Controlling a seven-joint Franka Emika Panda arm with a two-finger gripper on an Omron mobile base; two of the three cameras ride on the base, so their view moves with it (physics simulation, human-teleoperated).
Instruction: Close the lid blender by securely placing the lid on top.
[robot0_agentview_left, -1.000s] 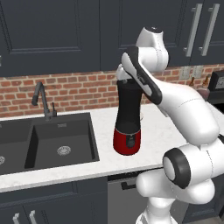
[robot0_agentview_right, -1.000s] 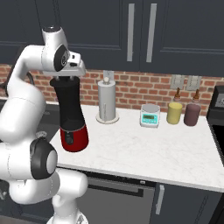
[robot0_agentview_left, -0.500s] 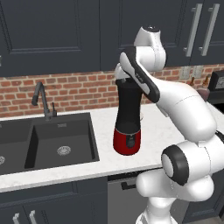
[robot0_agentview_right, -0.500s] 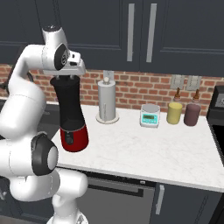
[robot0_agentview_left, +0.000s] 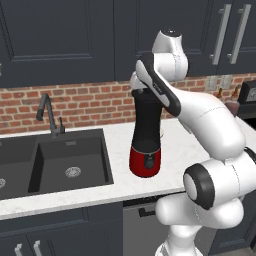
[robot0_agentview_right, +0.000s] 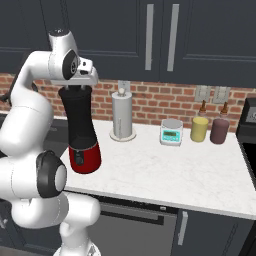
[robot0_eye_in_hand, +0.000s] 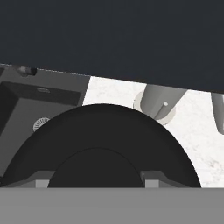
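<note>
The blender (robot0_agentview_left: 146, 135) stands on the white counter just right of the sink, a tall black jar on a glossy red base (robot0_agentview_right: 85, 157). My gripper (robot0_agentview_left: 145, 91) sits right at the jar's top, also seen from the other side (robot0_agentview_right: 75, 90). In the hand view the black round lid (robot0_eye_in_hand: 96, 170) lies between my fingertips (robot0_eye_in_hand: 41, 180), and the gripper is shut on it. Black on black, the lid blends with the jar's rim, so I cannot tell whether it rests fully on the jar.
A dark sink (robot0_agentview_left: 70, 160) with a black faucet (robot0_agentview_left: 47, 115) lies left of the blender. To its right stand a paper towel holder (robot0_agentview_right: 122, 117), a grey kitchen scale (robot0_agentview_right: 171, 132), a yellow jar (robot0_agentview_right: 199, 129) and a maroon jar (robot0_agentview_right: 218, 131). Dark cabinets (robot0_agentview_right: 150, 35) hang overhead.
</note>
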